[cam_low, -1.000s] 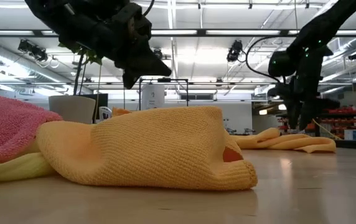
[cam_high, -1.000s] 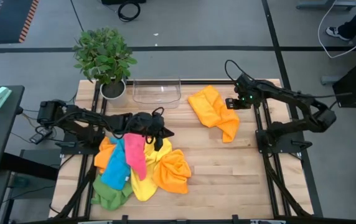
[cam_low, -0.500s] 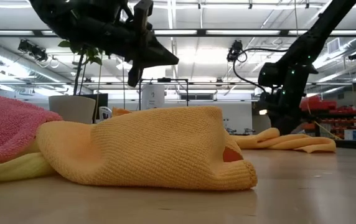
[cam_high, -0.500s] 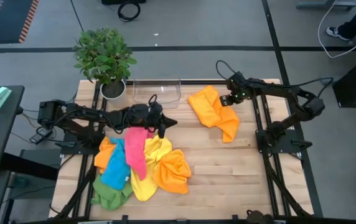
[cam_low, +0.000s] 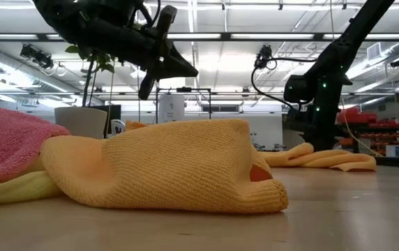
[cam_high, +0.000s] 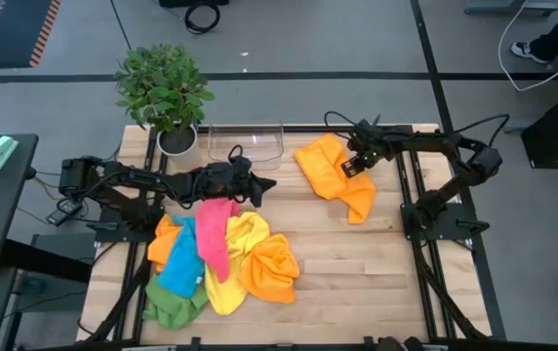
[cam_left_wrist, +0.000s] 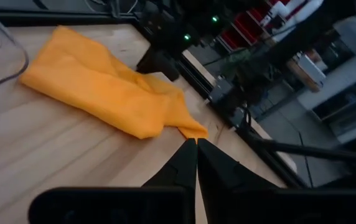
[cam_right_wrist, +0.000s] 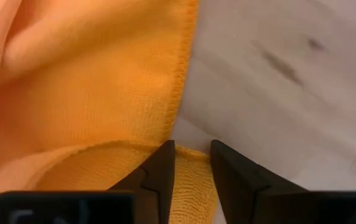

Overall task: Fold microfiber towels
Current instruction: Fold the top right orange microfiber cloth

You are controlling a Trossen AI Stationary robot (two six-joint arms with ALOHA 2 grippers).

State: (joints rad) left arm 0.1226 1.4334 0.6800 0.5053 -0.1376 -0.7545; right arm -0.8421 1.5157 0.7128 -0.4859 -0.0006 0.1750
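A crumpled orange towel (cam_high: 336, 177) lies alone on the table's far right part; it also shows in the left wrist view (cam_left_wrist: 103, 87). A pile of towels lies at the near left: pink (cam_high: 213, 229), yellow (cam_high: 242, 242), blue (cam_high: 183, 261), green (cam_high: 170, 304) and orange (cam_high: 271, 265). My right gripper (cam_high: 348, 168) is open a little, pointing down at the lone towel's hemmed right edge (cam_right_wrist: 179, 81). My left gripper (cam_high: 259, 183) is shut and empty in the air between the pile and the lone towel; its fingers (cam_left_wrist: 196, 152) are together. My right gripper's fingertips (cam_right_wrist: 164, 152) stand from above at the orange towel's hemmed edge (cam_right_wrist: 187, 152), where a fold lies under it. I cannot tell whether they touch the cloth. The towel lies slack on the table.
A clear plastic tray (cam_high: 246, 143) stands at the far edge, with a potted plant (cam_high: 165, 93) at the far left corner. Bare wood (cam_high: 357, 273) lies at the near right. Arm frames run along both table sides.
My right gripper has gone toward the table's left edge and down, from beside the lone orange towel onto its right edge. My left gripper has gone up from the pile toward the far edge and has tipped from slanting down to nearly level.
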